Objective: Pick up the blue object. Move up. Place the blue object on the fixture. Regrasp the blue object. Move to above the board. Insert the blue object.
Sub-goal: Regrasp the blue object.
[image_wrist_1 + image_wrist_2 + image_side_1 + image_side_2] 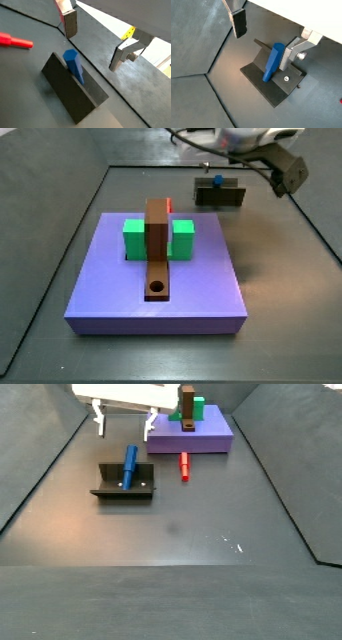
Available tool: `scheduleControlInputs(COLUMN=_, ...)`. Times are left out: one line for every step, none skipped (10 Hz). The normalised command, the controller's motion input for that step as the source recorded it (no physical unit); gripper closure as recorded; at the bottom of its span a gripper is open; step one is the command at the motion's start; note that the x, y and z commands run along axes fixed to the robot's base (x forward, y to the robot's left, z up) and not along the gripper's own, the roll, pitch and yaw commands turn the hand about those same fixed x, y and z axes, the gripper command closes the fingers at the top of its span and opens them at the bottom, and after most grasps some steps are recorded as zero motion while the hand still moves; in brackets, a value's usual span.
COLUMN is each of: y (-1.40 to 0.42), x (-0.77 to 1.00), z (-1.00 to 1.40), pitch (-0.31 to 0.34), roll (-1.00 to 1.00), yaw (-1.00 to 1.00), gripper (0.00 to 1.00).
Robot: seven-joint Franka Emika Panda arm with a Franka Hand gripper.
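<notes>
The blue object (130,466) is a long hexagonal bar that leans tilted against the upright of the dark fixture (124,488). It shows in both wrist views (73,65) (272,62), resting on the fixture (70,95) (271,82). My gripper (123,426) is open and empty, above and behind the bar. In both wrist views the gripper (93,50) (262,50) has its jaws wide apart, and both fingers stand clear above the bar's upper end without gripping it.
The purple board (114,288) carries a green block (178,238) and a brown slotted piece (158,253). A red peg (183,466) lies on the floor between board and fixture, and also shows in a wrist view (15,41). Dark walls surround the floor.
</notes>
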Motion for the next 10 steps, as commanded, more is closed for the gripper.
scheduleControlInputs(y=0.0, x=0.0, z=-0.31, pitch=-0.16, roll=0.27, yaw=0.01, gripper=0.0)
scheduleControlInputs(y=0.0, x=0.0, z=-0.31, pitch=-0.151, roll=0.27, yaw=0.03, gripper=0.0)
scheduleControlInputs(y=0.0, x=0.0, z=-0.26, pitch=-0.106, roll=0.03, yaw=0.08, gripper=0.0)
scheduleControlInputs(y=0.0, x=0.0, z=-0.23, pitch=-0.009, roll=0.04, yaw=0.08, gripper=0.0)
scheduleControlInputs(y=0.0, x=0.0, z=-0.23, pitch=0.0, roll=0.09, yaw=0.06, gripper=0.0)
scheduleControlInputs(y=0.0, x=0.0, z=-0.27, pitch=0.0, roll=0.23, yaw=0.03, gripper=0.0)
scheduleControlInputs(y=0.0, x=0.0, z=-0.32, pitch=0.177, roll=0.4, yaw=0.0, gripper=0.0)
scheduleControlInputs(y=0.0, x=0.0, z=-0.31, pitch=0.211, roll=0.38, yaw=0.0, gripper=0.0)
scheduleControlInputs(y=0.0, x=0.0, z=-0.25, pitch=0.249, roll=0.4, yaw=0.0, gripper=0.0)
scheduleControlInputs(y=-0.04, x=0.06, z=-0.17, pitch=0.163, roll=0.31, yaw=0.0, gripper=0.0)
